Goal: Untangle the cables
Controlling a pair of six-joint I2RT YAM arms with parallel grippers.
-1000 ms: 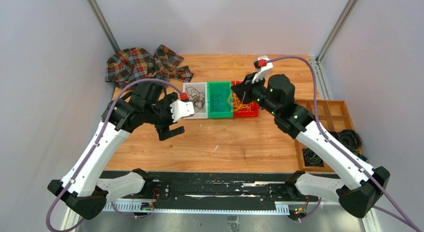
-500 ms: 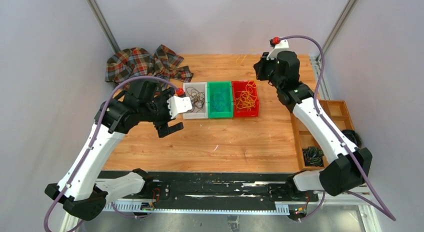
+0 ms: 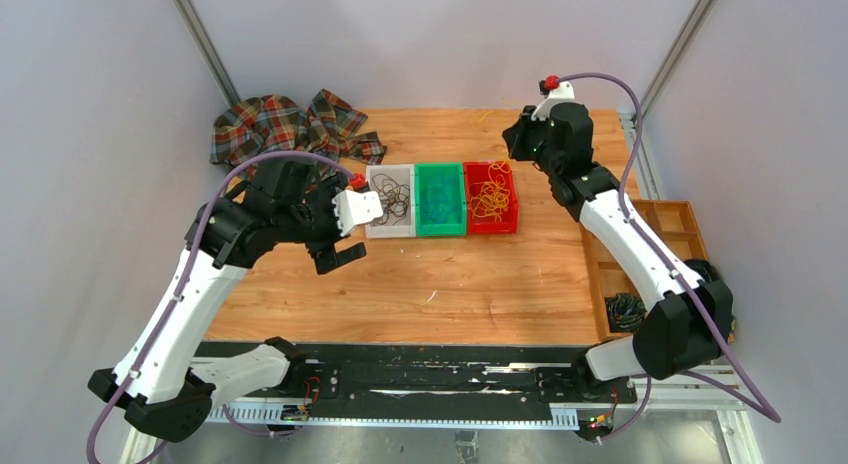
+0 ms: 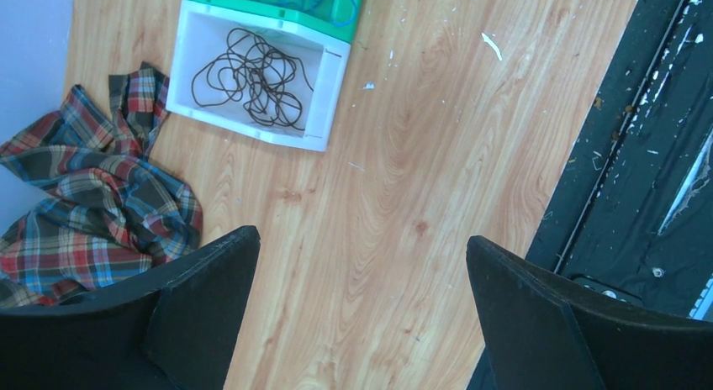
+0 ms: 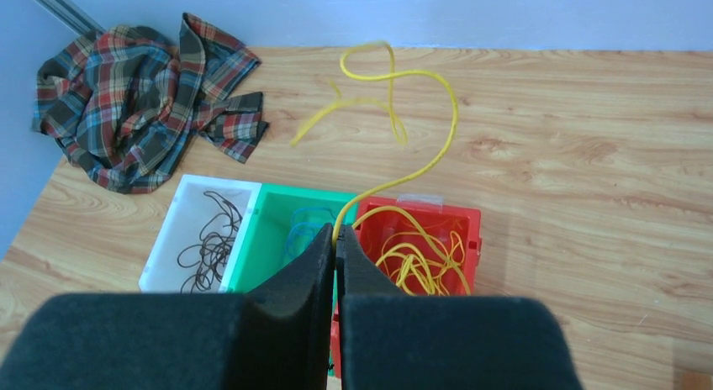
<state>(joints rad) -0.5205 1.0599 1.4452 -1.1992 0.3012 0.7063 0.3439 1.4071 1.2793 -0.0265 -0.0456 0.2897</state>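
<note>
Grip: right gripper [image 5: 335,239] is pinching a yellow cable [image 5: 439,159], its jaws pressing together on the thin strand with no gap showing.
Held strand: the yellow cable is running out from between the fingertips and curling in loose loops toward the far side of the table [image 5: 588,155]; whether its free end is touching the wood cannot be told.
Place of the right gripper: it is hovering above the far end of the red bin [image 5: 471,220].
Other hand: left gripper [image 4: 361,243] is standing wide open, holding nothing and touching nothing, hanging over bare wood near and left of the white bin [image 4: 330,87].
Yellow cables [image 5: 416,260]: they are lying tangled inside the red bin, the rightmost of the three.
Blue-green cables [image 5: 307,222]: they are lying in the green bin [image 5: 267,239], which is sitting in the middle, touching both neighbours.
Black cables [image 4: 252,75]: they are lying looped together in the white bin, on the left.
Plaid cloth [image 4: 92,213]: it is lying bunched at the far left corner, just beside the white bin.
</note>
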